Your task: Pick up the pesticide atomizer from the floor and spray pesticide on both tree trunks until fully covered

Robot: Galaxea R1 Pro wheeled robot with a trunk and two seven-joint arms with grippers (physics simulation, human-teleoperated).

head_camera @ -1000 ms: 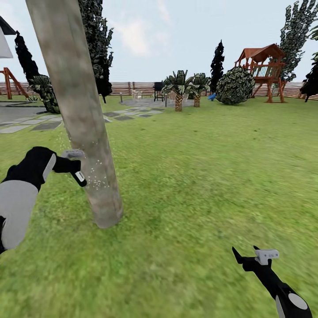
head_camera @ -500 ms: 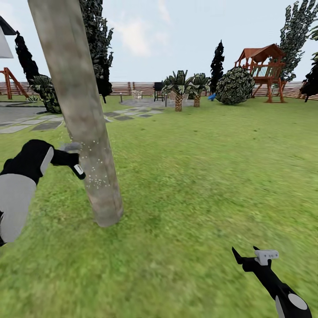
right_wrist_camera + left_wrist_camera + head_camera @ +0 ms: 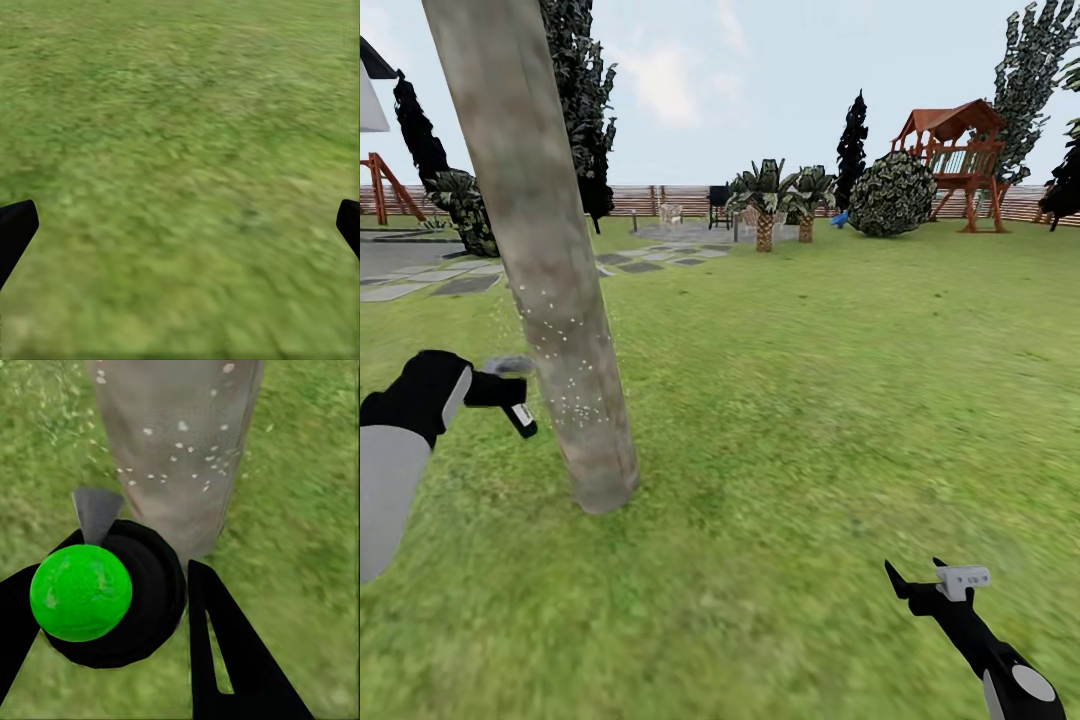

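Note:
A thick, leaning grey-brown tree trunk [image 3: 550, 270] rises from the grass at the left of the head view. White specks of pesticide [image 3: 560, 345] dot its lower part. My left gripper [image 3: 505, 392] hangs just left of the trunk, shut on the pesticide atomizer [image 3: 518, 412]. In the left wrist view the atomizer's green spot [image 3: 81, 592] and dark round body [image 3: 150, 592] sit between my black fingers [image 3: 225, 660]. Its grey nozzle [image 3: 97, 510] points at the speckled trunk [image 3: 176, 442]. My right gripper [image 3: 930, 578] is open low over the grass, its fingertips [image 3: 15, 229] wide apart.
Lawn [image 3: 810, 400] stretches ahead and to the right. Far back stand two short palms [image 3: 765, 205], a round bush [image 3: 892, 195], a wooden play tower [image 3: 955, 150] and the slat fence [image 3: 660, 200]. Stone pavers [image 3: 430, 285] lie at the far left.
My left gripper with the atomizer rose slightly, then dropped lower and a little to the left. The white specks now reach higher up the trunk. The right arm has not moved.

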